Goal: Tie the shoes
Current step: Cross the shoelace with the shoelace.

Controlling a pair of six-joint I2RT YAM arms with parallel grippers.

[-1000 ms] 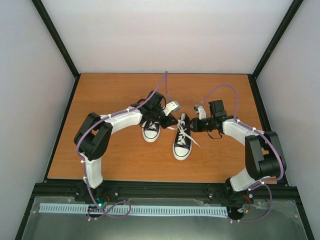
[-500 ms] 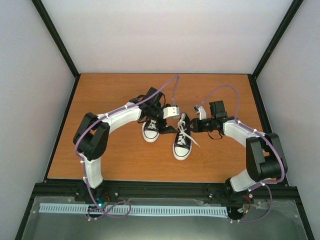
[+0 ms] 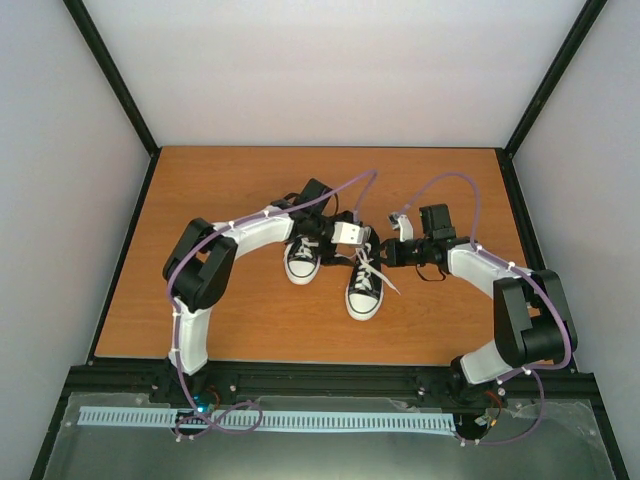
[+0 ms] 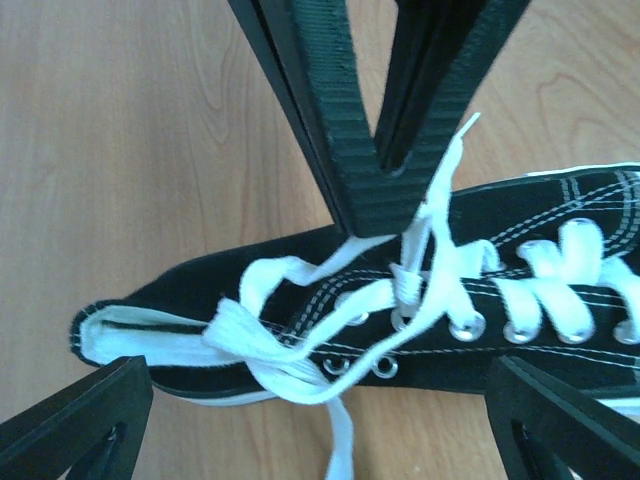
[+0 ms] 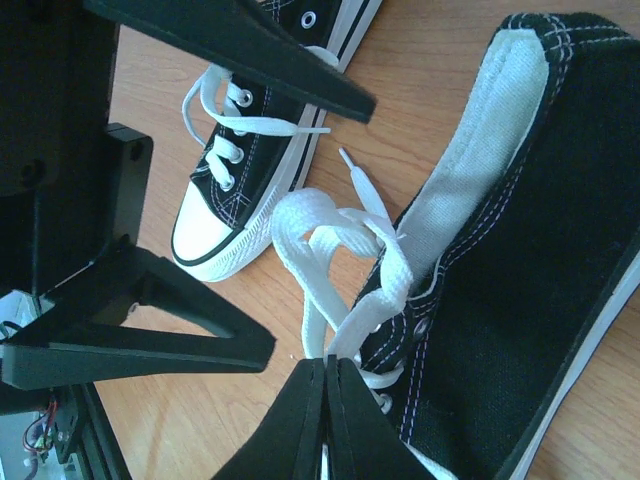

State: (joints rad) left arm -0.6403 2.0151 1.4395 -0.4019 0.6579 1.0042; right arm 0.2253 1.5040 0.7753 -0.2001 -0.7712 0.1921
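Two shoes on table; left gripper, right gripper pinch laces.

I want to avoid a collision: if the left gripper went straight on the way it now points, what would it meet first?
Probably the white laces crossing the top eyelets of the black shoe, directly beyond the left gripper; the gap between is unclear.

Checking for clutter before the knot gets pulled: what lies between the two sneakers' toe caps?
Nothing but bare table separates the toe ends of the left sneaker and the right sneaker, as the top view shows.
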